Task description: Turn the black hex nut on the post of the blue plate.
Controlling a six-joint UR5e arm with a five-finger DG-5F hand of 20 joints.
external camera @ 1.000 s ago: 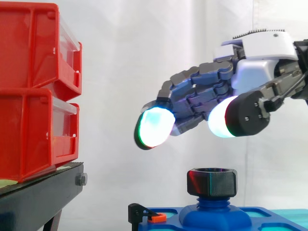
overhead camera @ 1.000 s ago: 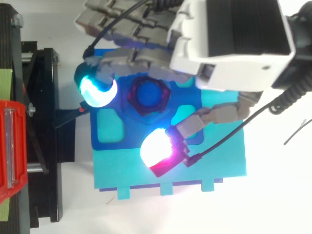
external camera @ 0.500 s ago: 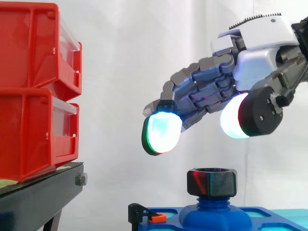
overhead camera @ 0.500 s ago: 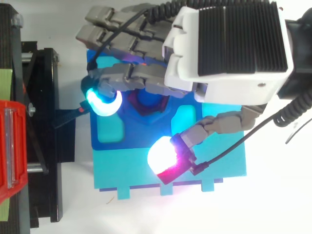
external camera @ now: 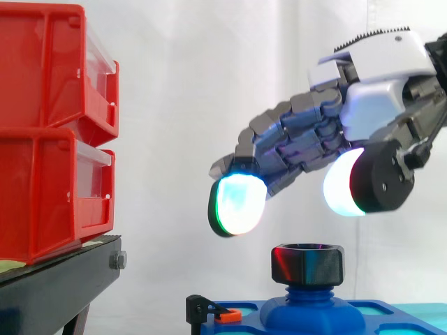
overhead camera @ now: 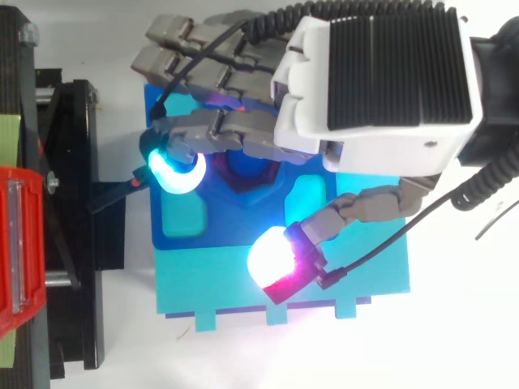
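Top view: black hex nut (overhead camera: 256,182) largely hidden; hand (overhead camera: 381,81) spread above it, empty

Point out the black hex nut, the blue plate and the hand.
black hex nut (external camera: 308,264), side view, front face.
blue plate (overhead camera: 220,215), top view, bare dark-blue surface.
hand (external camera: 374,108), side view, pale palm housing.

nut (overhead camera: 247,183) seemingly half-hidden under hand (overhead camera: 381,81), bins (external camera: 49,188) cropped
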